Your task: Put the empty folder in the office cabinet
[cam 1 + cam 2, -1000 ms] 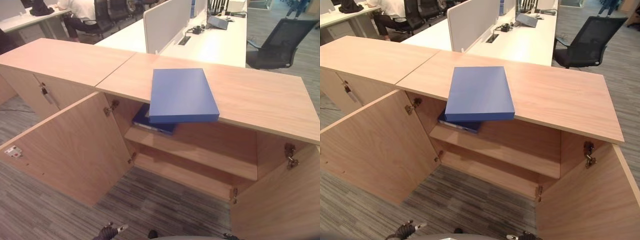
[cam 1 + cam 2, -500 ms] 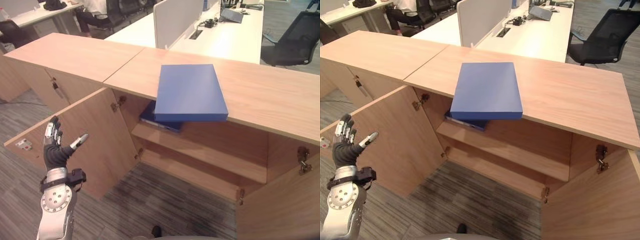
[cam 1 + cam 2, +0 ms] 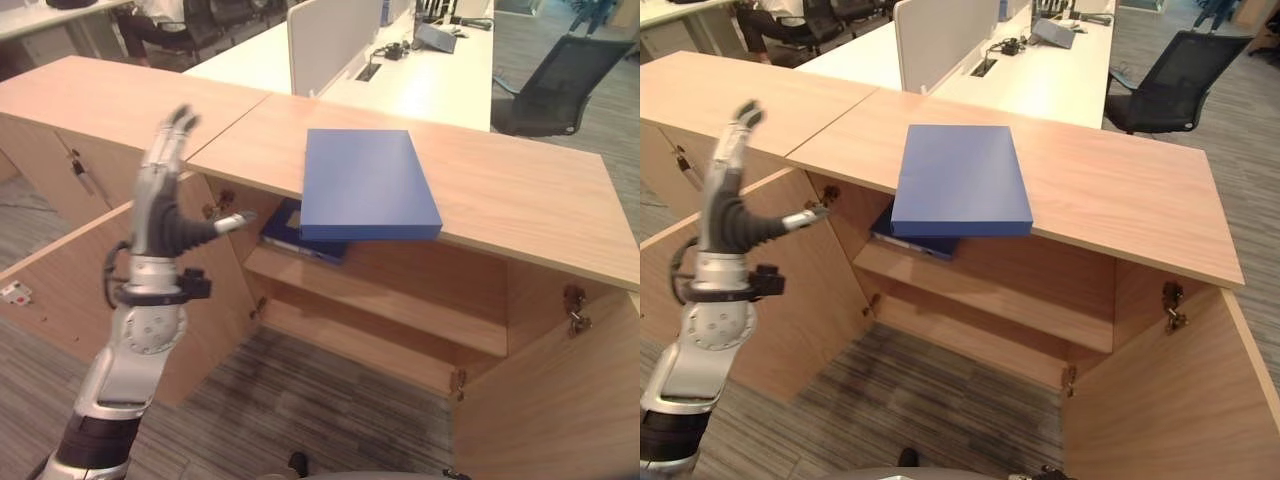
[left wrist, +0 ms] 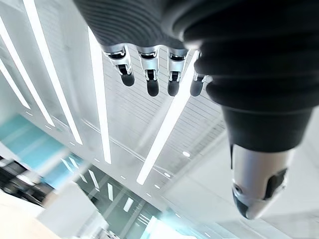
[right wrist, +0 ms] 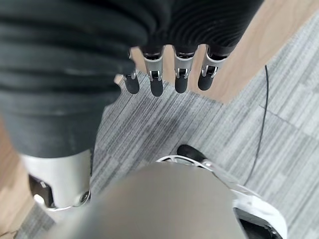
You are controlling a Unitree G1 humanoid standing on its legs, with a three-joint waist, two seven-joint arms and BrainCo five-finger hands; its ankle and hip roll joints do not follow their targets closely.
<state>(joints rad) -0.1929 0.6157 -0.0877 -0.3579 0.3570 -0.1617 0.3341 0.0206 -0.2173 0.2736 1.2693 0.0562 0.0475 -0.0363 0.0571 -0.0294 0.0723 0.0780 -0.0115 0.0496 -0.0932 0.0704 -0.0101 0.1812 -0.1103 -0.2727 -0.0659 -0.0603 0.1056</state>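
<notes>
While your left hand [image 3: 165, 215] stands raised at frame left, fingers straight and spread, the blue folder [image 3: 366, 184] lies apart at centre on the cabinet top [image 3: 520, 195], overhanging its edge; your right hand [image 5: 169, 74] hangs relaxed.

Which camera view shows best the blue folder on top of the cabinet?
The right eye view: the blue folder lies whole and centred on the cabinet top. The left eye view shows it whole too. The wrist views show ceiling and floor instead.

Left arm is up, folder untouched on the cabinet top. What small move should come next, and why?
Probably swing the left hand right toward the blue folder. The hand is open and raised, well apart from the folder, which lies flat on the cabinet top, overhanging its front edge above the open shelf.
</notes>
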